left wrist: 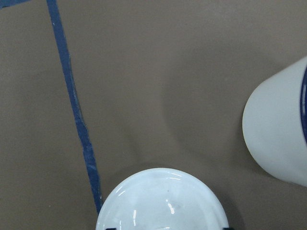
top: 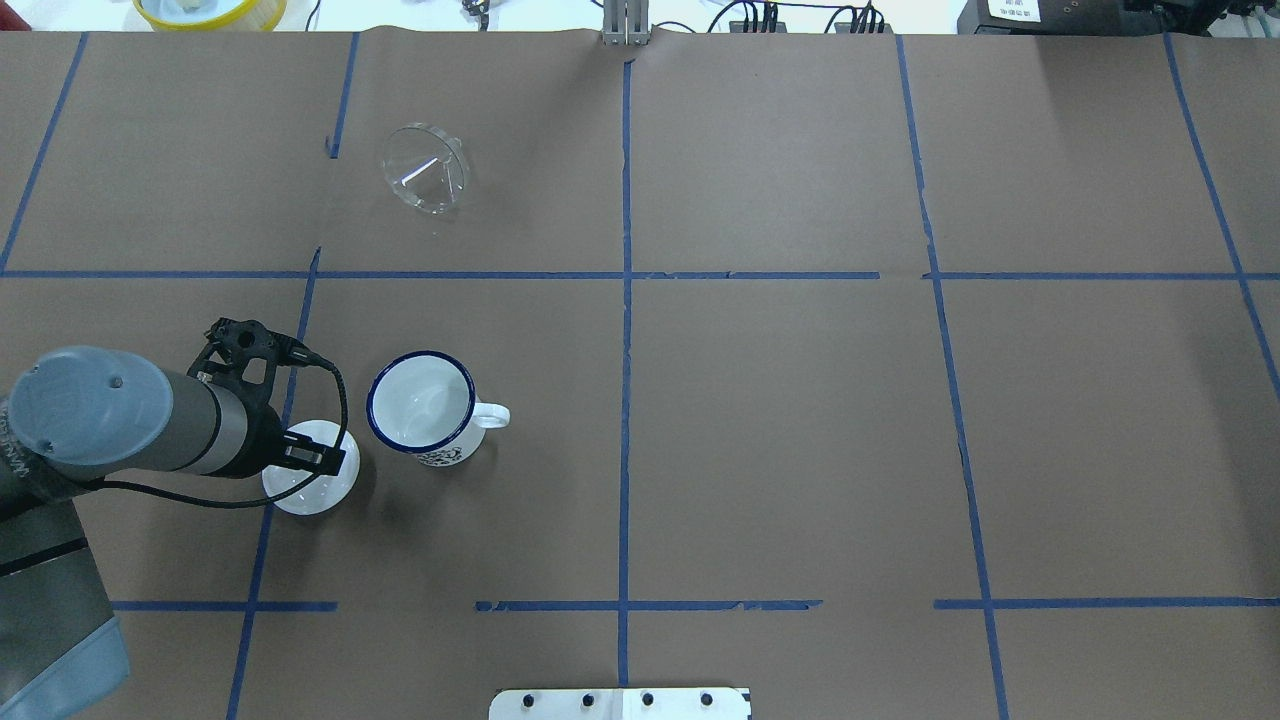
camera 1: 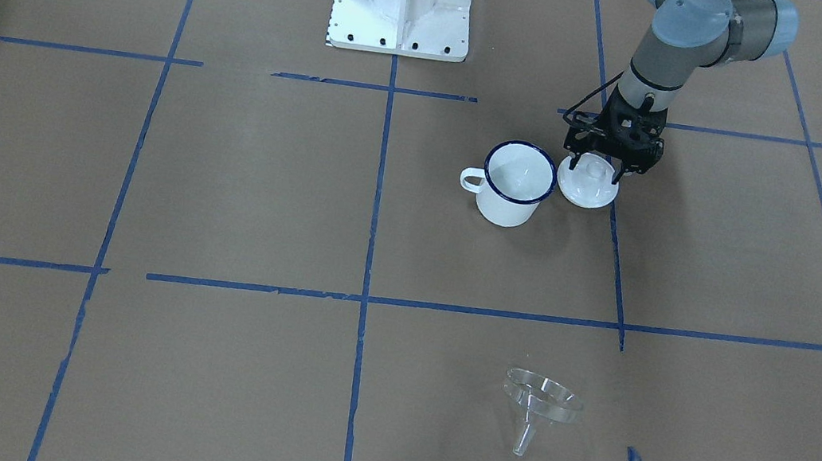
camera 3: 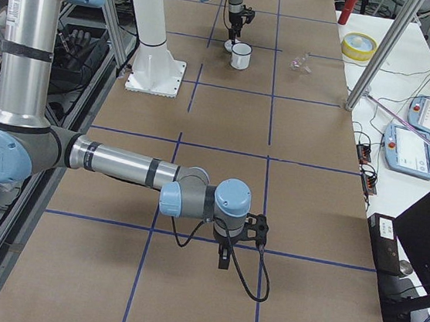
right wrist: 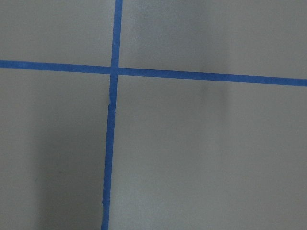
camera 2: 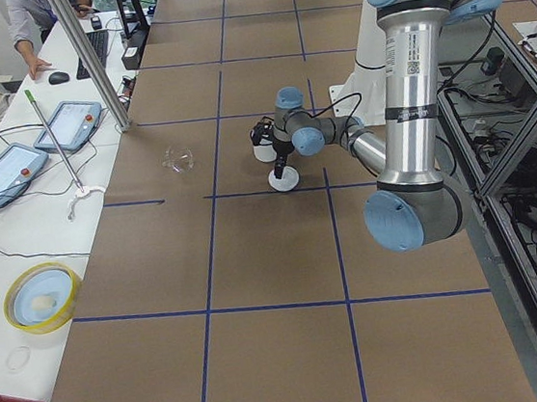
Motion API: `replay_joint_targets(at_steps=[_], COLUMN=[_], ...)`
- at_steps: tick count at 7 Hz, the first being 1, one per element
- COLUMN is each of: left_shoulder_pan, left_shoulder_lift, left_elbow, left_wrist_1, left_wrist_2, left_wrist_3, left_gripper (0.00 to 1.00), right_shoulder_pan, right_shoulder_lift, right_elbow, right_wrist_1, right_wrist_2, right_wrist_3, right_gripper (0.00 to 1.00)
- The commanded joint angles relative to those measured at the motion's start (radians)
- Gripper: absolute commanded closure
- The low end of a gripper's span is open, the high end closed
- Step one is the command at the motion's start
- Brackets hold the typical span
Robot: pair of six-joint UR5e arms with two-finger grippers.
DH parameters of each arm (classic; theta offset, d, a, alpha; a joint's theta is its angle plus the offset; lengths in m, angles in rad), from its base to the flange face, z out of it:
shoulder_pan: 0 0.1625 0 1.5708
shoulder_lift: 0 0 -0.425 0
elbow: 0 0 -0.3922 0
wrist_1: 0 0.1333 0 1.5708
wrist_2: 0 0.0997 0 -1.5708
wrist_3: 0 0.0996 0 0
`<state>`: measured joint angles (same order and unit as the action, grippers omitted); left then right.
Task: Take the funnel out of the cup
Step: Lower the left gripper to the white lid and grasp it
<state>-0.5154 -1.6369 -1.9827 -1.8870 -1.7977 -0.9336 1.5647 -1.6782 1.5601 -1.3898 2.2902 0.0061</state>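
The clear funnel (camera 1: pixel 540 397) lies on its side on the brown table, far from the cup; it also shows in the overhead view (top: pixel 425 180). The cup (camera 1: pixel 513 189), a white mug with a dark blue rim, stands upright and holds nothing (top: pixel 420 405). My left gripper (camera 1: pixel 595 166) hangs over a white domed lid (camera 1: pixel 586 189) that rests on the table right beside the cup. Its fingers stand apart on either side of the lid. In the left wrist view the lid (left wrist: pixel 163 201) is at the bottom and the cup (left wrist: pixel 283 129) at the right. My right gripper (camera 3: pixel 225 252) shows only in the exterior right view, and it is open.
The white robot base (camera 1: pixel 402 4) stands at the table's robot-side edge. Blue tape lines cross the brown paper. A yellow bowl (top: pixel 210 10) and cables sit beyond the far edge. Operators and tablets are at a side table (camera 2: pixel 12 162).
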Motion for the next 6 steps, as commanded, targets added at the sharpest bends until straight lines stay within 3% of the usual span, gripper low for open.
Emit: replay_joint_targets(at_steps=[1, 3, 6], left_shoulder_pan=[0.0, -0.003, -0.073], left_shoulder_lift=[0.002, 0.006, 0.012], left_elbow=[0.001, -0.007, -0.106], left_wrist_1=[0.0, 0.0, 0.032], left_wrist_2=[-0.002, -0.002, -0.031], left_wrist_3=[-0.001, 0.001, 0.004], left_gripper=[0.64, 1.0, 1.0], right_shoulder_pan=[0.0, 0.0, 0.0], right_shoulder_lift=[0.0, 0.0, 0.0], right_elbow=[0.0, 0.0, 0.0], right_wrist_1=[0.0, 0.0, 0.0], right_wrist_2=[0.0, 0.0, 0.0], right_wrist_3=[0.0, 0.0, 0.0], right_gripper=[0.0, 0.0, 0.0])
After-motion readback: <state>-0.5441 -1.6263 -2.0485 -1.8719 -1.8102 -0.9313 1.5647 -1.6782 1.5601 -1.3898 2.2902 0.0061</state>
